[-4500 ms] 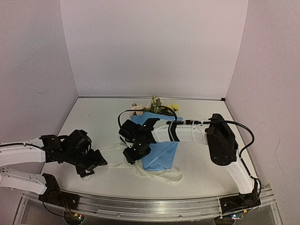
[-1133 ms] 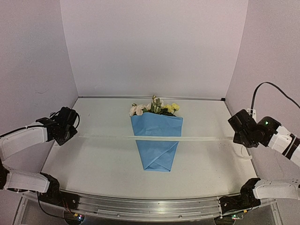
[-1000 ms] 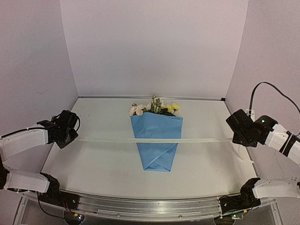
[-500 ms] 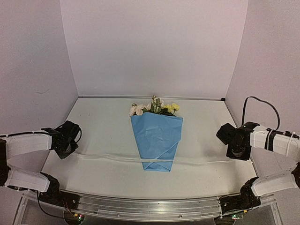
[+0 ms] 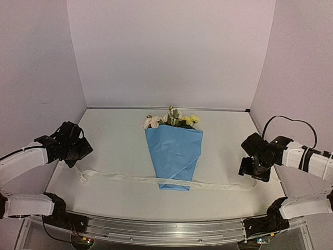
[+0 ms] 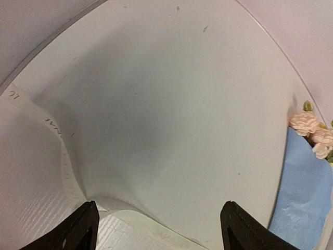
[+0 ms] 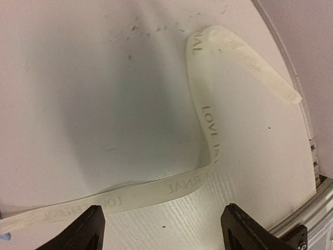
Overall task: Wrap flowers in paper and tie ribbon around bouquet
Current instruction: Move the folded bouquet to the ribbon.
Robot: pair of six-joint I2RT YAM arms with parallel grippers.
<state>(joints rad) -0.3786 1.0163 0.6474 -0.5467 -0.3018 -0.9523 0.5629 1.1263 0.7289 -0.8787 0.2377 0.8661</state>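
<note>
Hidden: you cannot see the stems; the paper (image 5: 174,156) covers them.
Cut off: your left wrist view clips the bouquet (image 5: 174,148) at its right edge, showing only a few pink blooms and a strip of blue.
Hard to read: the ribbon (image 5: 125,177) shows only part of its lettering, in the right wrist view.
Cone and contents: the paper is folded into a cone, and the flowers (image 5: 171,120) poke out of its wide far end.
Bouquet: mid-counter (image 5: 114,135), long axis near to far, blooms toward the back wall, tip toward the arms' bases.
Ribbon: lies slack, running left to right, and seems to cross the cone's tip.
Left tool (image 6: 160,208): your fingers gape wide, gripping nothing, above the ribbon's left end.
Right tool (image 7: 161,208): spread wide and empty, with the ribbon's right end curling on the counter beneath.
</note>
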